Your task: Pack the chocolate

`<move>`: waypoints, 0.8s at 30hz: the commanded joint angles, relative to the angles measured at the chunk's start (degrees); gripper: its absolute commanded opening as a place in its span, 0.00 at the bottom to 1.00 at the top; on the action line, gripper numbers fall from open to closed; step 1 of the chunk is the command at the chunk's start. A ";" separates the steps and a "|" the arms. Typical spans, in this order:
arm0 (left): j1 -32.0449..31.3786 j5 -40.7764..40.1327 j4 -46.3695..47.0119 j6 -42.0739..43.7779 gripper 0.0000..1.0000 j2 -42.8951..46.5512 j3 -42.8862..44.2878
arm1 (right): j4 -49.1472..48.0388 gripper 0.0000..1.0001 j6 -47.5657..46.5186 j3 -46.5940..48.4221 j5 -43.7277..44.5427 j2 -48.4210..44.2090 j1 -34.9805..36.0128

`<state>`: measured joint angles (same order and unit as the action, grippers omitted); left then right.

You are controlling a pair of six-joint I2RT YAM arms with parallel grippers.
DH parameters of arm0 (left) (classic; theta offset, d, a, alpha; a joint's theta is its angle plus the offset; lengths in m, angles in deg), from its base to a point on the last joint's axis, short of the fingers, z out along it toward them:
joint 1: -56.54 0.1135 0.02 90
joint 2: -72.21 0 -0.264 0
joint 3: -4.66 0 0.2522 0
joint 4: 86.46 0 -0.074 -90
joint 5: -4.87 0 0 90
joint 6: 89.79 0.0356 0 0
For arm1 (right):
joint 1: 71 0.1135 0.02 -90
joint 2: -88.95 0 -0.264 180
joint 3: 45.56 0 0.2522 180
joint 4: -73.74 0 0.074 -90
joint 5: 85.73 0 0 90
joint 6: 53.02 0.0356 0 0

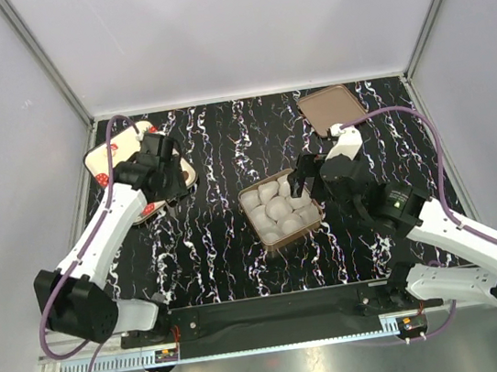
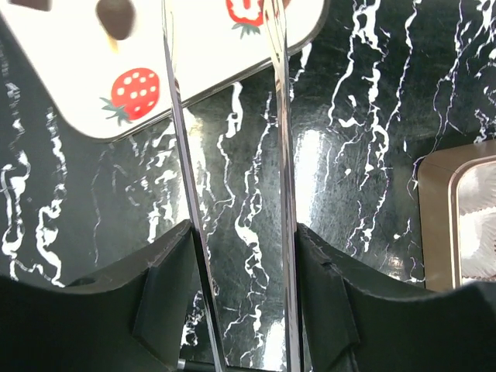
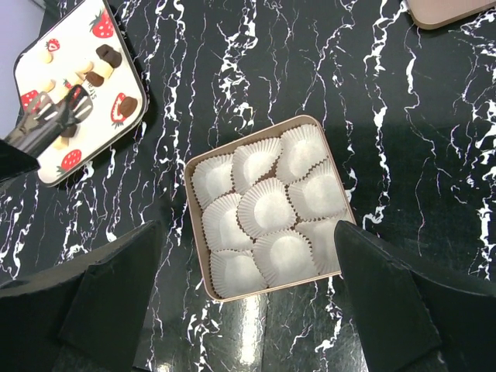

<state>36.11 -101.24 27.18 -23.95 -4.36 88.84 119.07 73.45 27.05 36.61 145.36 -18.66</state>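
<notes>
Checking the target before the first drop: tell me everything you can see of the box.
The box is a shallow, square, tan tray with rounded corners and a thin raised rim, possibly metal or card. It lies flat and lidless on the black marbled table, turned slightly askew. White pleated paper cups fill it in three rows of three, packed edge to edge, and all that show are empty. One corner is hidden in the right wrist view.

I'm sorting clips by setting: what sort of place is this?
Probably a lab robot cell: plain white walls around a black marbled table, with two robot arms mounted at its near edge.
</notes>
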 commanded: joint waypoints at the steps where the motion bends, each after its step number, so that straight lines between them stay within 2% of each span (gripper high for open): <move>1: 0.30 2.67 5.48 2.45 0.55 -1.12 1.13 | -0.46 1.00 -1.49 1.27 3.43 -1.03 -0.13; 14: 2.41 5.57 12.25 4.73 0.52 -5.51 -2.73 | -1.42 1.00 -2.45 1.01 2.99 0.99 -0.13; 24: 2.93 6.80 12.79 6.23 0.52 -9.29 -1.42 | -3.09 1.00 -2.98 0.13 2.91 1.25 -0.22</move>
<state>38.43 -95.78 37.45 -19.21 -12.78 86.15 118.57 71.26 27.05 37.81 146.47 -18.66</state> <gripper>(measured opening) 0.528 0.994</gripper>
